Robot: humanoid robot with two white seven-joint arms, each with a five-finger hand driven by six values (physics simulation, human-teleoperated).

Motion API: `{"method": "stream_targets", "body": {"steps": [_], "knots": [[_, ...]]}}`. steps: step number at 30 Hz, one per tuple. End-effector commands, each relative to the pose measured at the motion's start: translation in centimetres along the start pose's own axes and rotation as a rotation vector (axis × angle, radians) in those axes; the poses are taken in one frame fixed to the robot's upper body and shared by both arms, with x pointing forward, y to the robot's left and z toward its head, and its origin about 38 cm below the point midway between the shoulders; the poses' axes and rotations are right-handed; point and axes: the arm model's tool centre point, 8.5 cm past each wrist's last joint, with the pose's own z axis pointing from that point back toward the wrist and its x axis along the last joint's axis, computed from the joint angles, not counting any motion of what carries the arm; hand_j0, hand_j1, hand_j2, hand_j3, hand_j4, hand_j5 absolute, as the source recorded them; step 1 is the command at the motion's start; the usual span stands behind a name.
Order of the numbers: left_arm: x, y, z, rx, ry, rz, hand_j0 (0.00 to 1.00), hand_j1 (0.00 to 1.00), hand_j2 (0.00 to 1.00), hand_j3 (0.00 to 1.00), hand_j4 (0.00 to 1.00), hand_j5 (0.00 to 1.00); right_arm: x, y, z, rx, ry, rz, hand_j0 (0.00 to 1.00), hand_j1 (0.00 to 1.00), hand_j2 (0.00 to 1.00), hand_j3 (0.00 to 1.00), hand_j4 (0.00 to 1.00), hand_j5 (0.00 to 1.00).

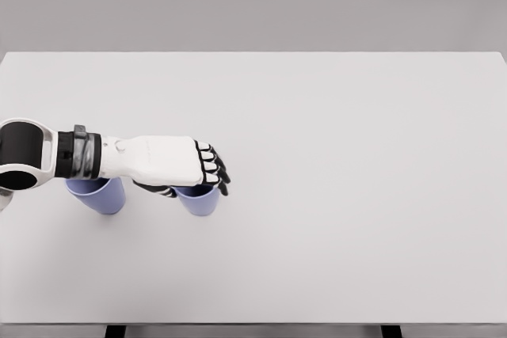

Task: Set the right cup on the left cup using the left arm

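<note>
While the left hand closed around the right cup, stacking had not yet begun.
Its dark fingers curled over that cup's rim, apparently grasping it, though the cup looked to be resting on the desk. The left cup stood just beside, under the forearm (partly hidden). Lifting, carrying left and setting down remained; the wrist itself crowded the target. No right arm showed.

Two cups on table, left cup under forearm, right cup under robot hand
</note>
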Motion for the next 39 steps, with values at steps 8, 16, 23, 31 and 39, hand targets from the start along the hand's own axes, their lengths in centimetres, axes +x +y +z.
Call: {"method": "stream_targets", "body": {"steps": [8, 16, 23, 31, 39], "knots": [[-0.3, 0.4, 0.3, 0.008, 0.012, -0.005, 0.51, 0.51, 0.51, 0.51, 0.51, 0.51, 0.0, 0.0, 0.0, 0.000, 0.001, 0.000, 1.00, 1.00, 1.00, 1.00, 1.00, 1.00], [-2.1, 2.8, 4.1, 0.067, 0.108, -0.033, 0.56, 0.56, 0.56, 0.56, 0.56, 0.56, 0.0, 0.0, 0.0, 0.000, 0.000, -0.001, 1.00, 1.00, 1.00, 1.00, 1.00, 1.00], [-3.3, 5.5, 11.5, 0.121, 0.193, 0.008, 0.61, 0.61, 0.61, 0.61, 0.61, 0.61, 0.0, 0.0, 0.0, 0.000, 0.000, -0.001, 1.00, 1.00, 1.00, 1.00, 1.00, 1.00], [-3.3, 7.6, 18.1, 0.120, 0.296, 0.009, 0.64, 0.64, 0.64, 0.64, 0.64, 0.64, 0.0, 0.0, 0.0, 0.000, 0.000, -0.001, 1.00, 1.00, 1.00, 1.00, 1.00, 1.00], [-2.7, 6.1, 21.1, 0.070, 0.338, 0.087, 0.66, 0.66, 0.66, 0.66, 0.66, 0.66, 0.0, 0.0, 0.0, 0.000, 0.001, 0.000, 1.00, 1.00, 1.00, 1.00, 1.00, 1.00]]}}
